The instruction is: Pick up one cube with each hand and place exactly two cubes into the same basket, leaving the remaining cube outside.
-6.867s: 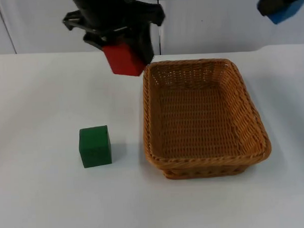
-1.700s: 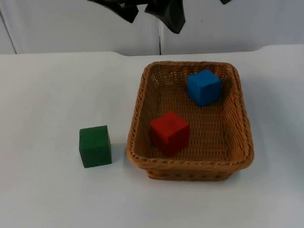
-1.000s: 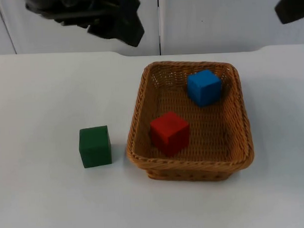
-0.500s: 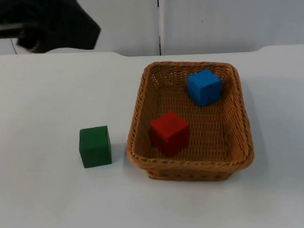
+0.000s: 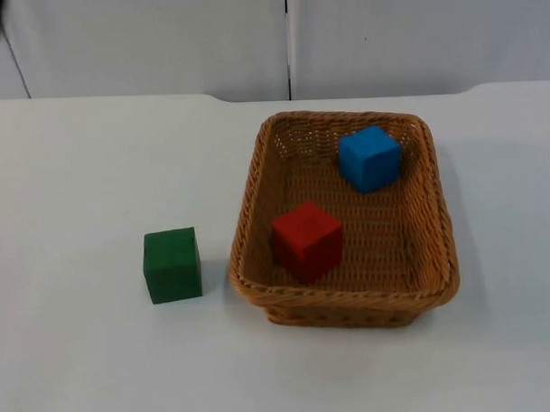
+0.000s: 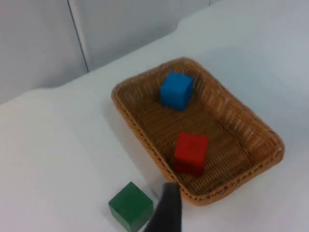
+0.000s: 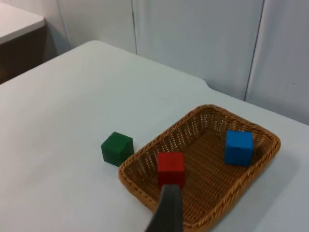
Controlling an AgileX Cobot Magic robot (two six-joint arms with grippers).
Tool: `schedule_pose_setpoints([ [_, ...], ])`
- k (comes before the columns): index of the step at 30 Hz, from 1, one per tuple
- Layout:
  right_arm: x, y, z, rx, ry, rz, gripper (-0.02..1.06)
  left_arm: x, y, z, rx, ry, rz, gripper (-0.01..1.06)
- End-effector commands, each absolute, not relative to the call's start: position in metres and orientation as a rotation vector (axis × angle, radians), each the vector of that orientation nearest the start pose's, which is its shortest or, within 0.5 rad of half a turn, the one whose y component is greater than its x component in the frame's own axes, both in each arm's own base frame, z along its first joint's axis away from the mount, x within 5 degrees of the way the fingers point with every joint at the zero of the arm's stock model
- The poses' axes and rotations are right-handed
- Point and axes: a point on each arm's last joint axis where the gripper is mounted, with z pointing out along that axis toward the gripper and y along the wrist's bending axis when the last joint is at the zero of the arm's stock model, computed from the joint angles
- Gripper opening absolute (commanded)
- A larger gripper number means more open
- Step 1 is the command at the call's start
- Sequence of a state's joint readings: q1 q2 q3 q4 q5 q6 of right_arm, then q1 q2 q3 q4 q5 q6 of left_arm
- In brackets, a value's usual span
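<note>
Inside basket (image 5: 437, 255): red cube (image 5: 306, 240), blue cube (image 5: 369, 157); beside it, outside, green cube (image 5: 172, 264). Probably light, rigid; best pinched across opposite flat faces. Claw states impossible to tell.

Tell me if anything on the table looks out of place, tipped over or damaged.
Nothing stands out. The red cube and blue cube sit apart inside the wicker basket, which looks intact and flat on the table. The green cube rests outside, beside the basket without touching it.
</note>
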State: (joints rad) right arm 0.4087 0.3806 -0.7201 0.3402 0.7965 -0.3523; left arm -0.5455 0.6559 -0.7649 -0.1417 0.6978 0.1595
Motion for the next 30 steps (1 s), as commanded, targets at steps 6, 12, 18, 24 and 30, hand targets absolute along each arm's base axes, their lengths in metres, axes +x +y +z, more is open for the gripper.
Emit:
schedule_pose_setpoints([
  [6,0.005,0.029,0.349,-0.693,1.772,0.448,0.70,0.053,-0.040,0.359,0.679,1.923,-0.363,0.75],
  [12,-0.016,0.021,0.343,-0.719,1.744,0.447,0.70,0.029,-0.026,0.346,0.663,1.897,-0.374,0.75],
  [18,-0.036,0.014,0.334,-0.735,1.745,0.454,0.70,0.007,-0.012,0.315,0.540,1.892,-0.465,0.75],
  [24,-0.047,0.010,0.329,-0.740,1.737,0.457,0.70,-0.013,0.005,0.304,0.540,1.860,-0.398,0.75],
  [30,-0.045,0.010,0.324,-0.725,1.774,0.471,0.70,-0.012,0.004,0.292,0.567,1.936,-0.382,0.75],
])
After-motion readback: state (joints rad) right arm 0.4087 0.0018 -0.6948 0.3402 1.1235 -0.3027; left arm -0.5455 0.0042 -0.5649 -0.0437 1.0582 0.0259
